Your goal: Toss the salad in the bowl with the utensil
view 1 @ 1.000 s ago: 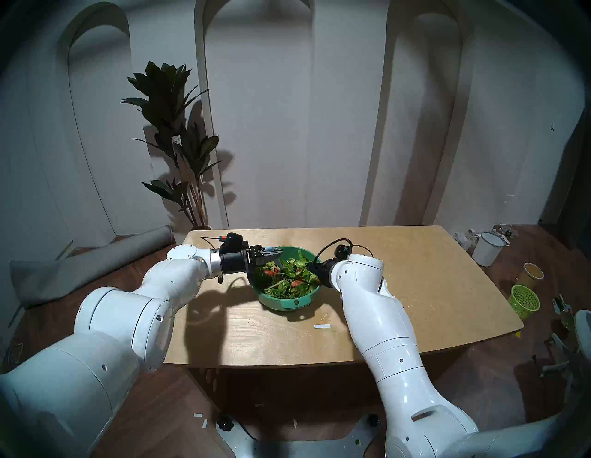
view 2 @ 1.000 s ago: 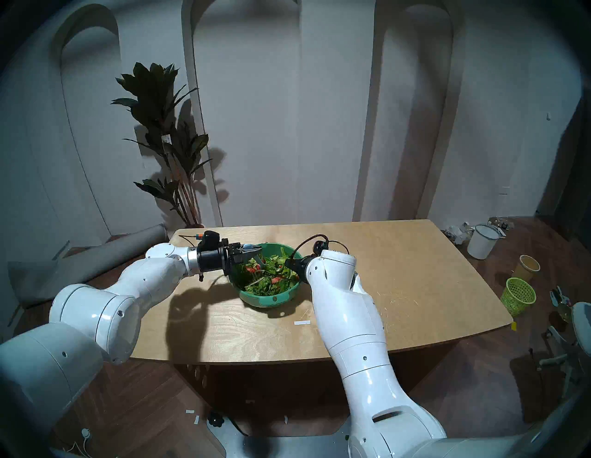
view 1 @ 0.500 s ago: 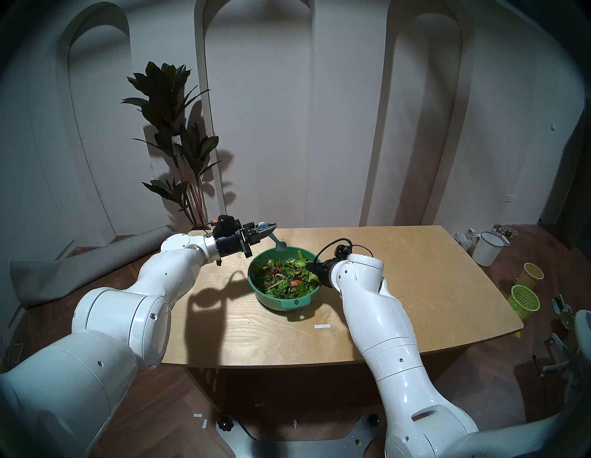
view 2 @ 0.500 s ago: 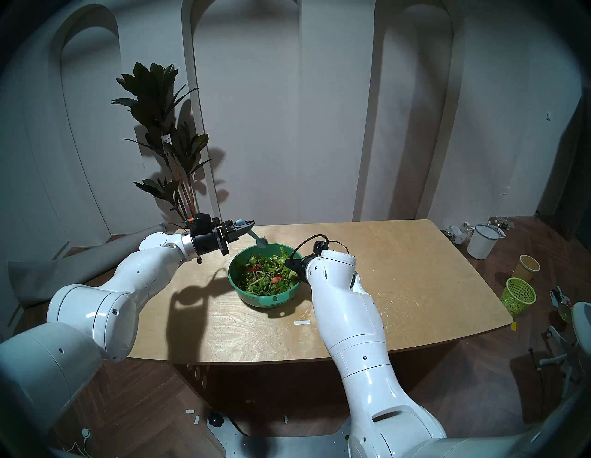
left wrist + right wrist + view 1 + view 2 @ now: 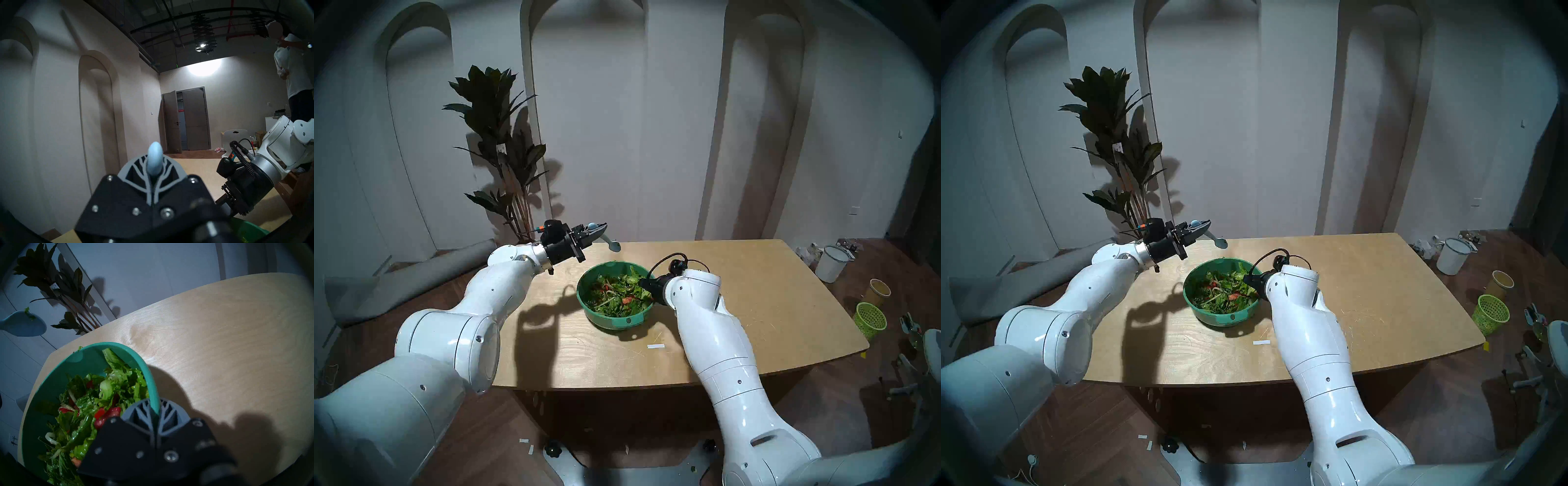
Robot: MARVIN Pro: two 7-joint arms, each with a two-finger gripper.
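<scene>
The left end effector [image 5: 597,231] is clamped on a pale blue plastic utensil [image 5: 610,243], raised behind the round green plastic bowl [image 5: 616,322] of leafy salad [image 5: 619,293], its head slanting down towards the bowl. The right end effector [image 5: 153,410] pinches the bowl's right rim on the wooden worktop [image 5: 755,288].

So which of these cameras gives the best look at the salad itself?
The right wrist view: the salad fills the near bowl, so leaves and red pieces show clearly. Both head views show the whole heap from above, but small. The left wrist view shows only a sliver of green bowl, no salad.
</scene>
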